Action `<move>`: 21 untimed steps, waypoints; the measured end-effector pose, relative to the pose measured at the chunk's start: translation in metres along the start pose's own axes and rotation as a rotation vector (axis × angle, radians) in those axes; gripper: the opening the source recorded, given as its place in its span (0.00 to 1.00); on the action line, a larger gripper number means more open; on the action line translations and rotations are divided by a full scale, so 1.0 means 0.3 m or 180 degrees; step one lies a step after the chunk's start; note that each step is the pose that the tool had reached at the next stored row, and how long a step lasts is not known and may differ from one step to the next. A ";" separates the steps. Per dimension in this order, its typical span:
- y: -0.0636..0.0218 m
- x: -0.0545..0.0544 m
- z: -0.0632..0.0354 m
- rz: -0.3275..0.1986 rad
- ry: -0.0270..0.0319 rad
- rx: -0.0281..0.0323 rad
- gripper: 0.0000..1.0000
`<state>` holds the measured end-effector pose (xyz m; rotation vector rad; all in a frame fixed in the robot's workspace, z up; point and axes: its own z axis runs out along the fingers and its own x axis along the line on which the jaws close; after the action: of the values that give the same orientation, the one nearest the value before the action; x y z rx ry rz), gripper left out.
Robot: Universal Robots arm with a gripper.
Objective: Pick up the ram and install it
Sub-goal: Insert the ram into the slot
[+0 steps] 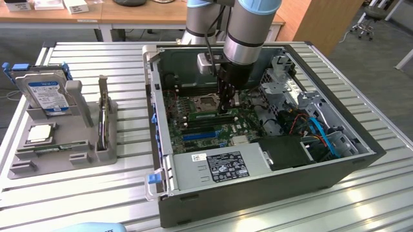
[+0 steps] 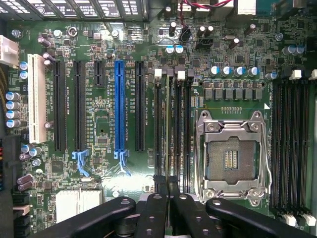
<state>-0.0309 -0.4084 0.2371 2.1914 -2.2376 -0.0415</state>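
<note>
Closed claw pinched the ram edge-on at the memory slots beside the CPU socket. Risk: a slight tilt or offset could jam it on the slot lip, half-seated.

A: Cut off?
B: My black two-finger claw has its finger bases off the wrist view's edge. My grey arm column leaves the exterior view's top. A pale blue rounded thing is clipped at the exterior view's lower edge.
A: Hidden?
B: I cover one end of the long thin green circuit-board ram stick. Can't tell if I'm gripping it. The print on the white power-supply label is too small to read.
</note>
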 end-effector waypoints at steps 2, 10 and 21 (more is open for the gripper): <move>0.000 0.000 0.000 0.0007 0.0000 0.0000 0.12; 0.000 0.009 0.000 0.0024 -0.0001 0.0000 0.12; 0.000 0.011 0.009 0.0029 -0.0001 0.0000 0.12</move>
<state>-0.0309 -0.4116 0.2344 2.1813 -2.2475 -0.0416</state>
